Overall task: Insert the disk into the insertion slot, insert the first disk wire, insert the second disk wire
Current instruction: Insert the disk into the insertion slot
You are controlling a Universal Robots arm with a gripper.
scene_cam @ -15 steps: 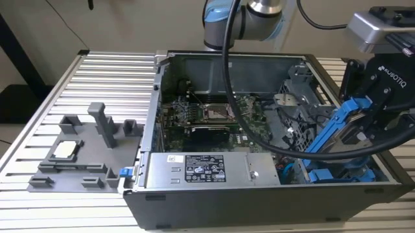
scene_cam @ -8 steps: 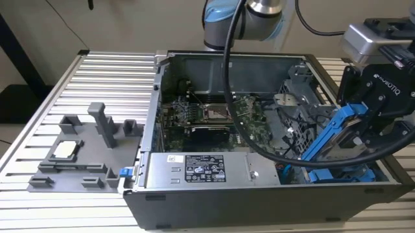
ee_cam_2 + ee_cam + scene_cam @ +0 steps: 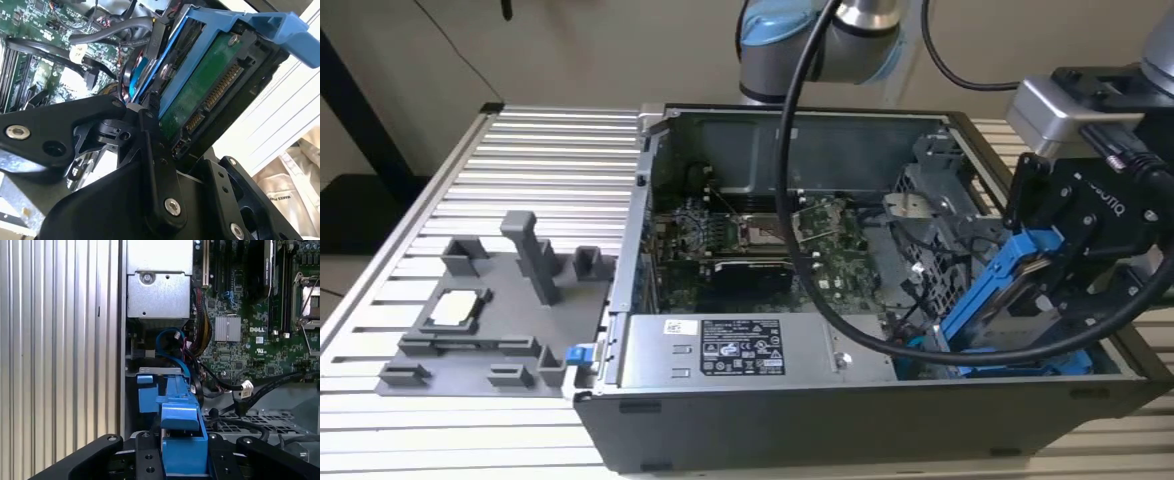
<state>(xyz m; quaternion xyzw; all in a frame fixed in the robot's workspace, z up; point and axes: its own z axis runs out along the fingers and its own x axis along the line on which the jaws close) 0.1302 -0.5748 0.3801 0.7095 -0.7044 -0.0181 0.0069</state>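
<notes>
My gripper (image 3: pixel 1058 268) is shut on the disk (image 3: pixel 998 292), a drive in a bright blue carrier. It holds the disk tilted on edge over the drive bay (image 3: pixel 1014 362) in the open case's corner, at the exterior view's right. In the second wrist view the disk (image 3: pixel 210 90) shows its green board and connector pins, clamped at its edge by a black finger (image 3: pixel 150 145). In the first wrist view the blue carrier (image 3: pixel 181 422) sits between the gripper (image 3: pixel 182 460) fingers, pointing down toward the bay. Loose black wires with a white plug (image 3: pixel 245 388) lie beside the bay, unplugged.
A silver labelled power-supply box (image 3: pixel 734 350) sits along the case's near wall, the green motherboard (image 3: pixel 747 240) behind it. A grey fixture (image 3: pixel 494 300) with small parts stands on the ribbed table (image 3: pixel 547 160) at the exterior view's left. A black arm cable (image 3: pixel 801 240) loops over the case.
</notes>
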